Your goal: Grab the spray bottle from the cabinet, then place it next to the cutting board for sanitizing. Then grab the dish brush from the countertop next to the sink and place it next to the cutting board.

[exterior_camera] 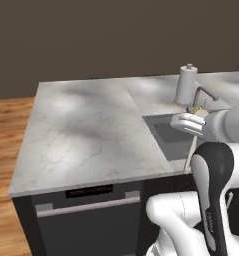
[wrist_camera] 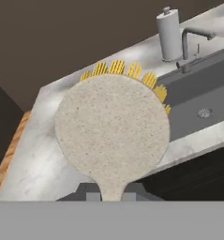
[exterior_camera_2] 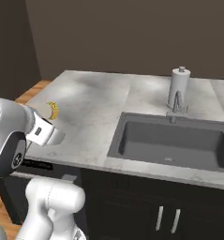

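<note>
A: What is the end effector (wrist_camera: 111, 196) doing?
B: It is clamped narrow on the handle of the dish brush (wrist_camera: 112, 127); in the hand view the brush's round speckled head stands up from the finger tips toward 12 o'clock, with yellow bristles fanned along its rim from 11 to 3 o'clock.
A: Where is the brush against the tabletop (exterior_camera: 86, 135)?
B: Lifted off it, in the air, with the marbled slab behind it.
A: And the sink (exterior_camera_2: 172, 140)?
B: In the right base view the dark basin lies at 3 o'clock of centre, the faucet (exterior_camera_2: 177, 107) at its back edge, and the paper-towel roll (exterior_camera_2: 179, 86) just behind that, upright.
</note>
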